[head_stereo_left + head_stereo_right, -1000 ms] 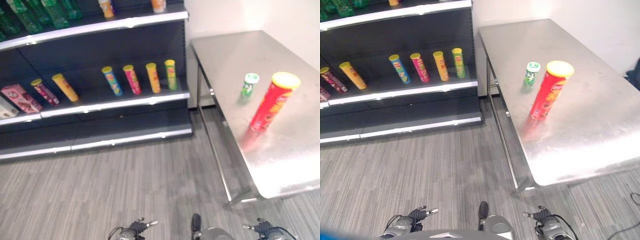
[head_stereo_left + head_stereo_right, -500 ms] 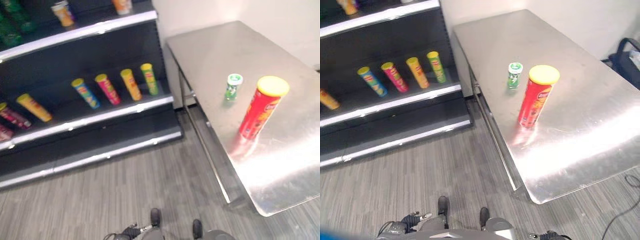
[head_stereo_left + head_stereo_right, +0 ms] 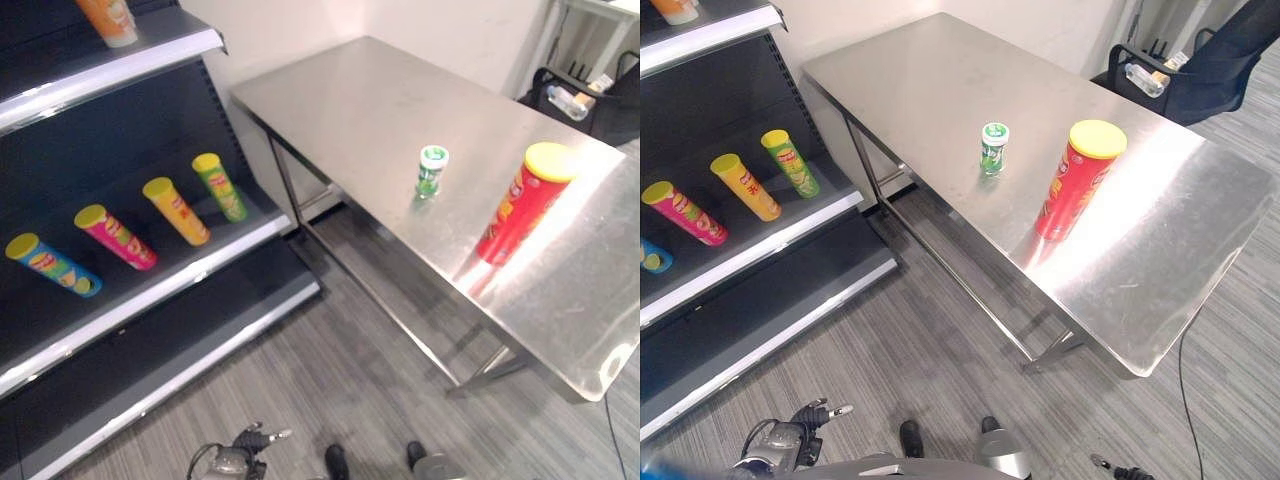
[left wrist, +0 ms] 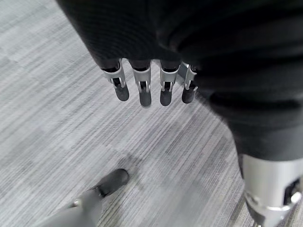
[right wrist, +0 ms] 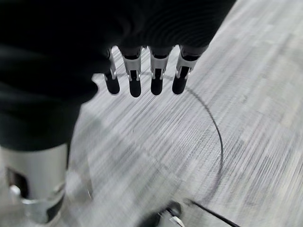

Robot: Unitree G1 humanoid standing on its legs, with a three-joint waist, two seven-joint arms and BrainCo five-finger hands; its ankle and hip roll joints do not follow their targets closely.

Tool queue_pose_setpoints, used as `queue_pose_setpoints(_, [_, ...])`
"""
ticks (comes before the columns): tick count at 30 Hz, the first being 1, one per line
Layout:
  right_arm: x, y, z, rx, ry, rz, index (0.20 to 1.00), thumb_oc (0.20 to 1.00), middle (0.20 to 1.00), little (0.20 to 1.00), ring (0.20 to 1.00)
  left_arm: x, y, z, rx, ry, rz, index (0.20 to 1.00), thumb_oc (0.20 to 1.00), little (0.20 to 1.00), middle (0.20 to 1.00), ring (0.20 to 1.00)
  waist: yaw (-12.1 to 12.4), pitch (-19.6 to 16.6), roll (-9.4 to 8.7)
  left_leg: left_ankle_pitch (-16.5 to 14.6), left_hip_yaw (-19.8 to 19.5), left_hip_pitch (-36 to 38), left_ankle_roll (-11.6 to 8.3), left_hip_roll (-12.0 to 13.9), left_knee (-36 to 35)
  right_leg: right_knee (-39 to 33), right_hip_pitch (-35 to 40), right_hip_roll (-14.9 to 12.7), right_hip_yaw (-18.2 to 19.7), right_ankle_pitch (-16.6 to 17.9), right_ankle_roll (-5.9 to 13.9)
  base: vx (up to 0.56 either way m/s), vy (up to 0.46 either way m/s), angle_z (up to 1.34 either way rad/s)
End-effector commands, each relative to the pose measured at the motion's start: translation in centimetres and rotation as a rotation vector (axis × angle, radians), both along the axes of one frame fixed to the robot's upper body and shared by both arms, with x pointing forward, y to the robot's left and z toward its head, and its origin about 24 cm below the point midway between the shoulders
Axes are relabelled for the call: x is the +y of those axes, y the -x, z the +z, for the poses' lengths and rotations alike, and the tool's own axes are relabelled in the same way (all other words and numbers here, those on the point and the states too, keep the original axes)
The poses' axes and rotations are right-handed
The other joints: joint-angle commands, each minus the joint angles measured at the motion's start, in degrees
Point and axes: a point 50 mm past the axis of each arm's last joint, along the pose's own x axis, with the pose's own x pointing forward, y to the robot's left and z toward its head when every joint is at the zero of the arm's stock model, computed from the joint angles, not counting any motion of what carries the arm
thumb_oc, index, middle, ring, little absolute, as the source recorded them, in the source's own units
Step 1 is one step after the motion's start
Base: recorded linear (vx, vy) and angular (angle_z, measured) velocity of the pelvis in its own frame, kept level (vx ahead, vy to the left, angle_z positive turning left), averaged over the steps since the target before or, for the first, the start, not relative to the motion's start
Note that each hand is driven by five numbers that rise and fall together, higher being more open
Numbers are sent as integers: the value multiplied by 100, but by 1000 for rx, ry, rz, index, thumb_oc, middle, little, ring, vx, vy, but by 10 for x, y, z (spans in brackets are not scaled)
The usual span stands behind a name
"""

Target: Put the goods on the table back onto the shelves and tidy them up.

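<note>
We've shelved nothing here yet: red can (image 3: 1076,180) and small green tub (image 3: 994,148) wait at two o'clock on the table (image 3: 940,70); left hand (image 4: 151,87) and right hand (image 5: 142,75) seemingly hang relaxed, empty

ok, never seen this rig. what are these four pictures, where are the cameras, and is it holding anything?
It is a two-legged humanoid robot with two arms and fingered hands. The two wide pictures come from a stereo camera on its head, looking down. They show a steel table with a tall red can with a yellow lid and a small green can standing on it, apart from each other. Beside the table is a dark shelf with more cans lying on it.

The two close pictures come from wrist cameras, each looking along its own hand at the grey floor. The left hand and the right hand hang down with relaxed fingers. Neither holds anything, and both cans are untouched.
</note>
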Motion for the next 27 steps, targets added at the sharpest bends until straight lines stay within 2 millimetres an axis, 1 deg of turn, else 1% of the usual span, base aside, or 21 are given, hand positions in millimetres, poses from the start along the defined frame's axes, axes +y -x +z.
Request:
queue_pose_setpoints(1, [-62,21,41,9,208,-128,1000,1000,1000,1000,1000,7,-7,5,-27,-19,-3,1000,1000,1000,1000,1000,-44,-127,-47,-148,160,-118,-317,228,108,798,-513,-270,-21,387,498,25,160,-28])
queue_pose_setpoints(2, [-72,36,49,20,237,-197,1000,1000,1000,1000,1000,8,-9,6,-25,-24,-16,1000,1000,1000,1000,1000,-96,-96,-52,-185,206,-91,-300,223,108,938,-599,-269,-64,398,519,35,206,-37])
queue_pose_setpoints(3, [-97,46,74,-61,329,-333,1000,1000,1000,1000,1000,10,-9,6,-19,-29,-21,1000,1000,1000,1000,1000,-170,-80,-56,-227,280,-74,-282,230,108,1155,-712,-261,-132,421,499,67,197,-42])
queue_pose_setpoints(4, [-110,47,89,-118,388,-373,1000,1000,1000,1000,1000,11,-7,5,-7,-31,-23,1000,1000,1000,1000,1000,-237,-70,-91,-301,303,-27,-285,214,108,1216,-736,-279,-205,378,501,67,151,-28])
queue_pose_setpoints(5, [-117,46,97,-145,429,-373,1000,1000,1000,1000,1000,10,-6,5,-5,-34,-24,1000,1000,1000,1000,1000,-241,-93,-89,-307,328,-43,-297,223,108,1154,-768,-270,-234,426,504,68,75,-22])
queue_pose_setpoints(6, [-131,35,117,-224,511,-358,1000,1000,1000,1000,1000,11,-4,4,-3,-33,-14,1000,1000,1000,1000,1000,-283,-101,-118,-364,327,-5,-303,200,108,1072,-761,-277,-299,381,500,24,27,-13])
queue_pose_setpoints(7, [-131,36,117,-223,512,-360,1000,1000,1000,1000,1000,10,-4,4,-3,-33,-16,1000,1000,1000,1000,1000,-268,-114,-102,-341,333,-33,-308,214,108,1045,-779,-263,-297,421,493,30,18,-20])
queue_pose_setpoints(8, [-149,-1,160,-377,675,-239,1000,1000,1000,1000,1000,10,-1,3,-6,-29,15,1000,1000,1000,1000,1000,-291,-128,-124,-379,329,-33,-313,208,108,792,-807,-258,-406,397,467,-11,-19,-23])
queue_pose_setpoints(9, [-152,-20,181,-437,756,-169,1000,1000,1000,1000,1000,8,0,2,-6,-23,24,1000,1000,1000,1000,1000,-272,-142,-120,-373,331,-62,-315,217,108,620,-894,-233,-435,493,460,-1,-15,-30])
queue_pose_setpoints(10, [-152,-20,181,-436,756,-169,1000,1000,1000,1000,1000,8,0,2,-6,-23,24,1000,1000,1000,1000,1000,-268,-150,-116,-371,334,-71,-316,219,108,613,-902,-230,-433,500,459,-9,-54,-29])
queue_pose_setpoints(11, [-149,-83,250,-657,967,45,1000,1000,1000,1000,1000,5,4,0,0,-8,44,1000,1000,1000,1000,1000,-217,-90,-167,-384,267,-15,-317,196,108,292,-1008,-155,-418,568,439,19,-48,-19])
queue_pose_setpoints(13, [-135,-109,284,-780,1045,168,1000,1000,1000,1000,1000,3,8,-2,6,-4,49,1000,1000,1000,1000,1000,-149,-141,-216,-366,266,27,-333,181,108,22,-836,-174,-374,618,423,47,-89,16])
queue_pose_setpoints(14, [-121,-130,319,-888,1121,292,1000,1000,1000,1000,1000,2,9,-2,-4,7,64,1000,1000,1000,1000,1000,-37,-233,-238,-400,235,69,-369,202,108,-119,-639,-203,-454,582,415,41,-97,26])
queue_pose_setpoints(15, [-120,-130,319,-888,1120,292,1000,1000,1000,1000,1000,3,9,-2,-4,6,64,1000,1000,1000,1000,1000,-39,-241,-242,-367,238,42,-372,203,108,-136,-659,-201,-451,619,409,80,-195,31])
queue_pose_setpoints(16, [-83,-166,365,-1072,1174,525,1000,1000,1000,1000,1000,2,16,-4,2,22,67,1000,1000,1000,1000,1000,174,-373,-269,-347,147,83,-435,264,108,-260,-405,-219,-630,563,367,78,-255,41])
queue_pose_setpoints(17, [-45,-198,385,-1130,1143,793,1000,1000,1000,1000,1000,2,28,-7,37,29,53,1000,1000,1000,1000,1000,389,-474,-309,-313,18,158,-486,310,108,-314,-161,-196,-798,462,301,96,-277,58])
queue_pose_setpoints(18, [-38,-204,387,-1140,1124,840,1000,1000,1000,1000,1000,1,32,-8,45,33,55,1000,1000,1000,1000,1000,417,-487,-312,-305,-18,170,-500,319,108,-329,-105,-189,-846,441,286,59,-191,50])
queue_pose_setpoints(19, [-29,-214,390,-1179,1071,886,1000,1000,1000,1000,1000,-1,36,-10,59,43,58,1000,1000,1000,1000,1000,533,-510,-324,-278,-62,184,-527,340,108,-333,-42,-176,-900,408,256,9,-94,62])
queue_pose_setpoints(22, [-18,-226,390,-1205,987,954,1000,1000,1000,1000,1000,-1,43,-12,77,50,74,1000,1000,1000,1000,1000,626,-525,-349,-230,-139,195,-570,380,108,-341,46,-159,-1006,358,215,-1,-74,65])
queue_pose_setpoints(26, [-7,-232,392,-1248,882,1023,1000,1000,1000,1000,1000,-1,51,-14,97,58,87,1000,1000,1000,1000,1000,657,-546,-362,-190,-193,195,-610,413,108,-344,111,-144,-1088,327,182,0,-46,30])
queue_pose_setpoints(27, [-3,-235,391,-1272,828,1040,1000,1000,1000,1000,1000,-1,55,-14,107,61,91,1000,1000,1000,1000,1000,690,-551,-366,-175,-214,192,-626,426,108,-339,125,-133,-1114,311,170,3,-25,14])
